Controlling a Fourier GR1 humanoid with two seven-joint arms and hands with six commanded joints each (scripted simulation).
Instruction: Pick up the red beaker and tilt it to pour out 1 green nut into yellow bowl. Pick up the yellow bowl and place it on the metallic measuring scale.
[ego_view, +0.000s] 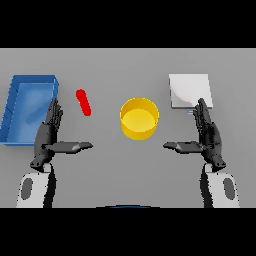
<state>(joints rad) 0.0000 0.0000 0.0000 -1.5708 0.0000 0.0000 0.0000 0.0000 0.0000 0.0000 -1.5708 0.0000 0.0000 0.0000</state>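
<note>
The red beaker (83, 102) shows as a slim red shape on the table, left of centre and tilted. A yellow bowl (139, 118) stands at the middle; its inside looks plain yellow. At the back right lies the metallic scale (189, 91), a pale square plate. My left hand (49, 132) is open, fingers straight and thumb out, just below and left of the beaker and apart from it. My right hand (208, 134) is open too, to the right of the bowl, its fingertips over the scale's near edge. No green nut shows.
A blue tray (14, 106) with raised walls sits at the far left, its right wall beside my left hand's fingertips. Grey table (125, 170) runs between the two hands and in front of the bowl.
</note>
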